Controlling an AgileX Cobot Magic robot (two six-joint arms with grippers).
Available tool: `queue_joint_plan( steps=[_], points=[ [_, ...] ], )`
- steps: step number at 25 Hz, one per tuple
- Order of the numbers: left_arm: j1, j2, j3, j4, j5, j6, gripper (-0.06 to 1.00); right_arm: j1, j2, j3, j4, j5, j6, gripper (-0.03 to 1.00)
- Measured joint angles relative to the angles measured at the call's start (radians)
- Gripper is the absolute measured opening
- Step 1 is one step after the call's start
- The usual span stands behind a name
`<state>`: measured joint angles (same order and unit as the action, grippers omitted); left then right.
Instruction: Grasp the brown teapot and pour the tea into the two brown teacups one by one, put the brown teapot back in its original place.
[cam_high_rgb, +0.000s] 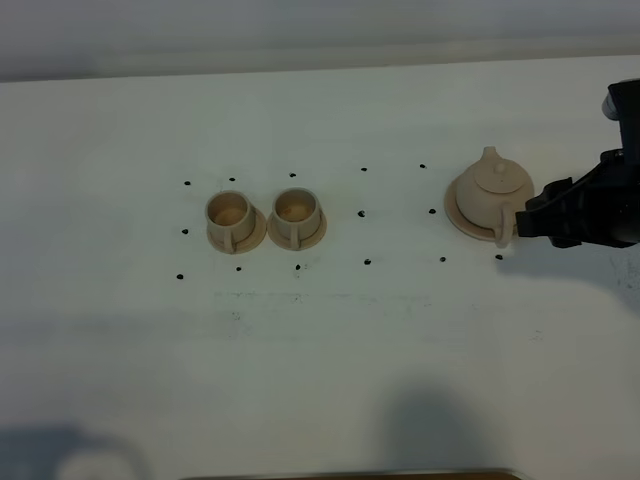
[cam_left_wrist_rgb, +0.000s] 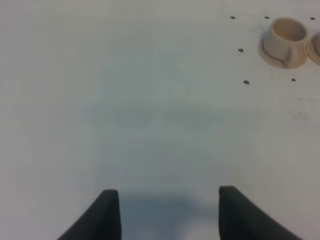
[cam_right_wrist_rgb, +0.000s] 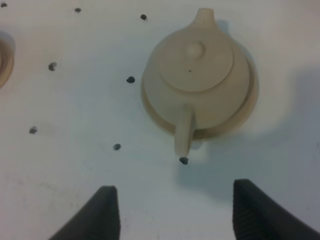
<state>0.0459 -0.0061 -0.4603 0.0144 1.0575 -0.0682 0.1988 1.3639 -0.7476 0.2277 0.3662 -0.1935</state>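
The brown teapot (cam_high_rgb: 492, 190) stands on its wide saucer (cam_high_rgb: 455, 217), the original place, at the right of the table. Its loop handle (cam_high_rgb: 501, 230) points toward the front. My right gripper (cam_high_rgb: 524, 222) is open, just right of the handle and not touching it. In the right wrist view the teapot (cam_right_wrist_rgb: 200, 70) and its handle (cam_right_wrist_rgb: 183, 135) lie ahead of the open gripper (cam_right_wrist_rgb: 175, 215). The two brown teacups (cam_high_rgb: 228, 213) (cam_high_rgb: 295, 208) stand side by side on their saucers left of centre. My left gripper (cam_left_wrist_rgb: 167, 215) is open and empty over bare table; one teacup (cam_left_wrist_rgb: 285, 35) shows far off.
Small black dots (cam_high_rgb: 364, 212) mark the white table (cam_high_rgb: 330, 340) around the cups and the teapot. A dark edge (cam_high_rgb: 350, 475) runs along the front of the table. Shadows lie on the front left.
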Motion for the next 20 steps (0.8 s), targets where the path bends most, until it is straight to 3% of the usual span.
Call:
queue_joint_plan(
  steps=[14, 20],
  points=[
    [0.000, 0.000, 0.000, 0.000, 0.001, 0.000, 0.50, 0.043, 0.121, 0.000, 0.007, -0.045, -0.048, 0.48],
    [0.000, 0.000, 0.000, 0.000, 0.001, 0.000, 0.50, 0.044, 0.202, -0.034, 0.007, -0.087, -0.019, 0.48]
  ],
)
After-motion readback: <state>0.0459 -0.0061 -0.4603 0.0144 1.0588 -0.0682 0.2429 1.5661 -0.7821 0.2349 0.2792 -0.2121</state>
